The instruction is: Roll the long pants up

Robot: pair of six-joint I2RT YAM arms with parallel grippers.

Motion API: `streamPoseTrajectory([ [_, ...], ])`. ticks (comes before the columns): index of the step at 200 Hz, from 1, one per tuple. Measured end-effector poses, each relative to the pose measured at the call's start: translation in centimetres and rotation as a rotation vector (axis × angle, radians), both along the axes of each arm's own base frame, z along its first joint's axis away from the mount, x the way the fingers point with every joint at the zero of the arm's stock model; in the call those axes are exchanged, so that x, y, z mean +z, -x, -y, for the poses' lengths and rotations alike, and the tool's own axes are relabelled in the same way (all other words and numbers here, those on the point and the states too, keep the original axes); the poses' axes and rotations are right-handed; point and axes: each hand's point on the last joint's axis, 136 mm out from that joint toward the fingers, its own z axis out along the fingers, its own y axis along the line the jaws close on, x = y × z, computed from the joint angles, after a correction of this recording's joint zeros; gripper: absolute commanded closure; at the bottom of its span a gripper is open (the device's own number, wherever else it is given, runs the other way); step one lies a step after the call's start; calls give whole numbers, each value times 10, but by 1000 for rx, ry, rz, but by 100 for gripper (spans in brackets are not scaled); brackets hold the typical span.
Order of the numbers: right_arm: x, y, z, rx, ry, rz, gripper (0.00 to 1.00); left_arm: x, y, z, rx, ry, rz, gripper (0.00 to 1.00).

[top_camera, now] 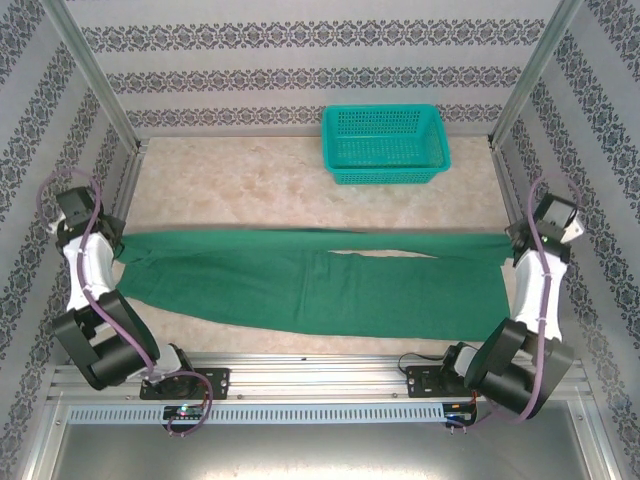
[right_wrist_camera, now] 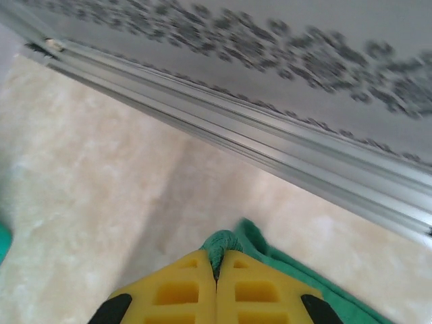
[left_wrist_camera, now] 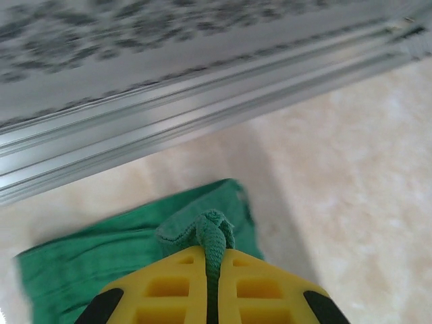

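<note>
Our left hand (left_wrist_camera: 212, 255) and right hand (right_wrist_camera: 217, 260) each pinch one end of the long pants (top_camera: 310, 285), clamped tight on cloth. We see them stretched left to right across the bench (top_camera: 250, 180), an end at each hand.

The left gripper (left_wrist_camera: 211, 255) has its yellow fingers (left_wrist_camera: 169, 287) pinched together on a bunched fold of the long pants (left_wrist_camera: 101, 253). More of the green cloth lies flat on the beige table (left_wrist_camera: 351, 189), near an aluminium rail (left_wrist_camera: 169, 115) below a patterned wall (left_wrist_camera: 135, 40).

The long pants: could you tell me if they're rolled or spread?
Spread: the long pants are spread across the table, their far edge held up between both grippers.
</note>
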Motion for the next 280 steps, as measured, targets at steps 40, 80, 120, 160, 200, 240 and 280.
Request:
streamPoseTrajectory([
  [40,-43,66,-11,-187,-7,16,100,-25,81,-3,252,-18,-44,100],
  [80,-50,100,-1,-334,-25,57,100,-45,96,-8,327,35,-93,100],
  [120,-91,142,4,-498,-167,32,57,-95,121,-5,423,225,-169,68],
  [160,-86,145,20,-553,-139,99,2,-92,108,-28,485,184,9,20],
  [200,-41,102,19,-386,-82,169,2,-16,44,-22,278,66,178,33],
  [240,28,-14,-80,267,107,194,100,87,-30,57,-167,-111,347,100],
  [280,7,-50,-190,748,117,26,100,54,-50,146,-556,-16,235,100],
])
